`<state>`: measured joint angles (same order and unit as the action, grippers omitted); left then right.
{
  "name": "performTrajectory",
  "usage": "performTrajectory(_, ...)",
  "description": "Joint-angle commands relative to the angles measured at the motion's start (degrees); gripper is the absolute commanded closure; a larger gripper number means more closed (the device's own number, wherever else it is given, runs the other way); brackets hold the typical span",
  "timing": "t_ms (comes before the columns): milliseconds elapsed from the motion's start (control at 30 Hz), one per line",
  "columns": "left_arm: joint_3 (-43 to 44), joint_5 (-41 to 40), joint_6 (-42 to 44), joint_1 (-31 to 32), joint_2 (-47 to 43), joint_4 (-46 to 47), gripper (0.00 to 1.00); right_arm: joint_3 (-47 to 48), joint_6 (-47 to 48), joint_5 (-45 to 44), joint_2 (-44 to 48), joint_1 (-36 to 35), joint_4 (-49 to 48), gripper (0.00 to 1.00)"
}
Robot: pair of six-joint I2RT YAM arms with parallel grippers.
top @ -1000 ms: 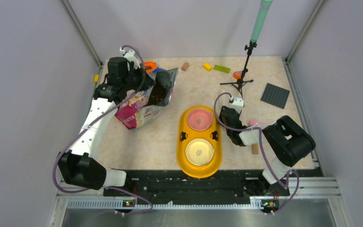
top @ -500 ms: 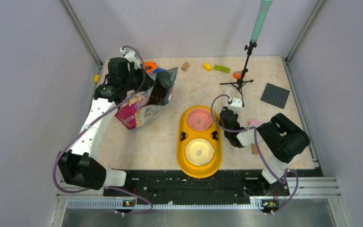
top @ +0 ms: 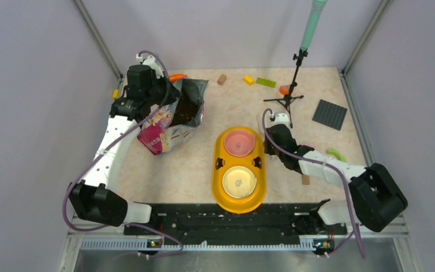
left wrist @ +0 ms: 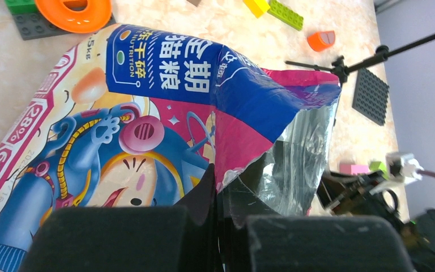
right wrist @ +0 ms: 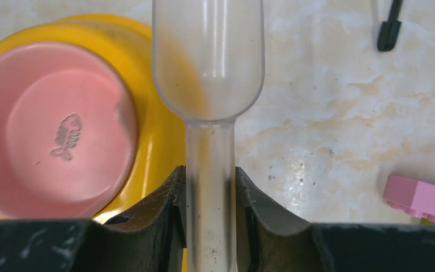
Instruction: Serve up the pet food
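The glossy magenta-and-blue cat food bag (top: 167, 126) lies at the back left, its torn mouth facing right. Dark brown pet food (top: 188, 110) shows inside the mouth. My left gripper (top: 167, 97) is shut on the bag's upper edge (left wrist: 226, 170), the foil pinched between its pads (left wrist: 218, 232). My right gripper (right wrist: 210, 192) is shut on the handle of a clear plastic scoop (right wrist: 208, 62), which is empty and points past the pink bowl (right wrist: 51, 130). The yellow feeder (top: 217, 187) holds the pink bowl (top: 239, 142) and a cream bowl (top: 239, 181); neither holds anything.
A black tripod stand (top: 288, 101) rises behind the right gripper. A dark grey baseplate (top: 329, 114) lies at the back right. Loose toy bricks: yellow (top: 248, 80), green (top: 265, 83), brown (top: 222, 79), pink (right wrist: 425, 198), a tan block (top: 305, 179). An orange ring (left wrist: 73, 11) sits behind the bag.
My right gripper closed on the scoop's handle and its arm stretched out to the right. My left gripper drew the bag's mouth a little back and left.
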<state>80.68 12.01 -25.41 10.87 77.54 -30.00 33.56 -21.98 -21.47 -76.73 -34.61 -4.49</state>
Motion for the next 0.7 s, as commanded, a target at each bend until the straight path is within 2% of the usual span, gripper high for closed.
performTrajectory(0,5.96,-0.71,-0.32,0.03,0.55,4.25,1.0,9.57,6.72,12.91,4.52,-0.42,16.02,1.0)
performTrajectory(167,7.69,-2.15,1.01,0.03,0.97,6.24,1.0,19.08,8.23,20.93,6.08,-0.14,27.83,1.0)
performTrajectory(333,4.49,-1.53,2.45,0.03,-1.09,14.74,1.0,27.17,8.87,28.68,5.62,1.04,34.58,1.0)
performTrajectory(467,1.79,-2.62,2.81,0.11,-2.92,21.16,1.0,29.2,9.06,28.57,5.27,1.83,35.46,1.0)
performTrajectory(567,2.0,-3.14,3.41,0.07,-3.55,21.49,1.0,28.91,9.11,28.03,6.32,3.01,34.3,1.0)
performTrajectory(667,1.47,-3.71,4.42,0.11,-4.08,21.47,1.0,30.05,13.91,28.41,8.38,3.06,34.82,1.0)
